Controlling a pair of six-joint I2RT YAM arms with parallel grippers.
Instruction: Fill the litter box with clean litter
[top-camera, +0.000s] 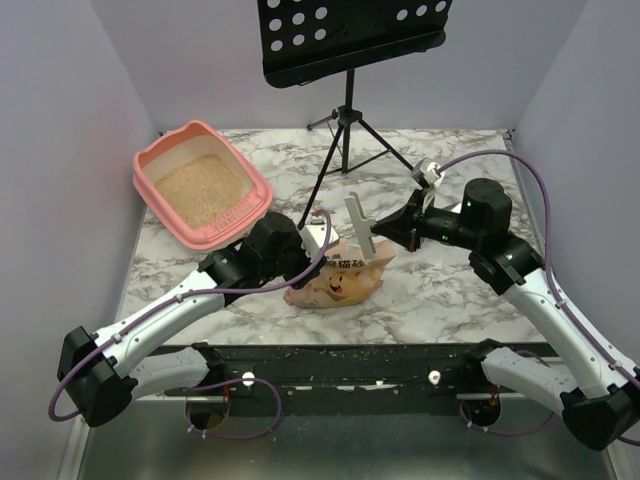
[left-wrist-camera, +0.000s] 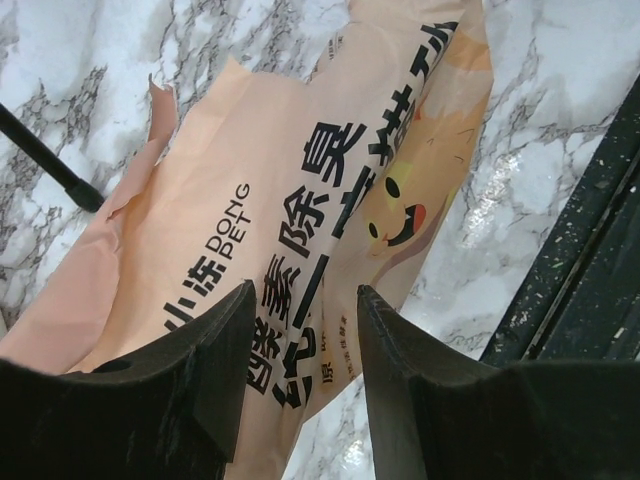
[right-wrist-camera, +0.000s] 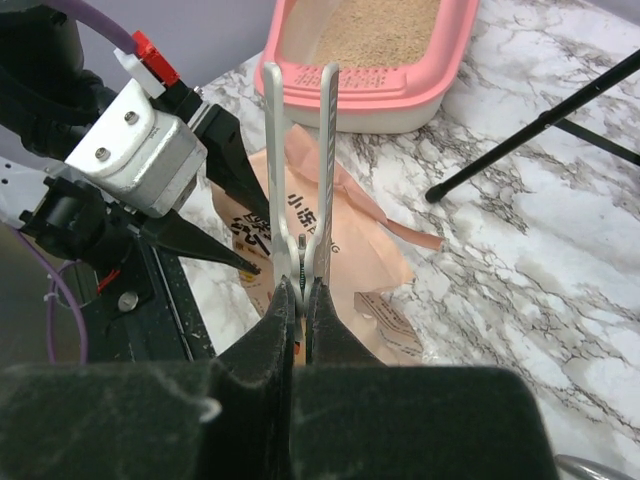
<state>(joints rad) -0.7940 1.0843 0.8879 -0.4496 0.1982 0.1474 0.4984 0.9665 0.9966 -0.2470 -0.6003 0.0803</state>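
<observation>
Right end effector (right-wrist-camera: 300, 300) clamping white clip (right-wrist-camera: 325, 140); left end effector (left-wrist-camera: 305, 298) standing apart.
Left is hovering over bag (left-wrist-camera: 300, 190), frame centre; litter box (top-camera: 228, 228) holding litter (top-camera: 198, 190), upper left.

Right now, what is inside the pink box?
Tan, sandy litter lies inside the pink box, spread over most of its bottom. The bottom under the litter is covered, so how deep the litter goes cannot be seen.

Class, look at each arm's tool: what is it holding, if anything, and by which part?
The right tool pinches a long white plastic clip by the grip tabs at its middle. The open left tool holds nothing.
</observation>
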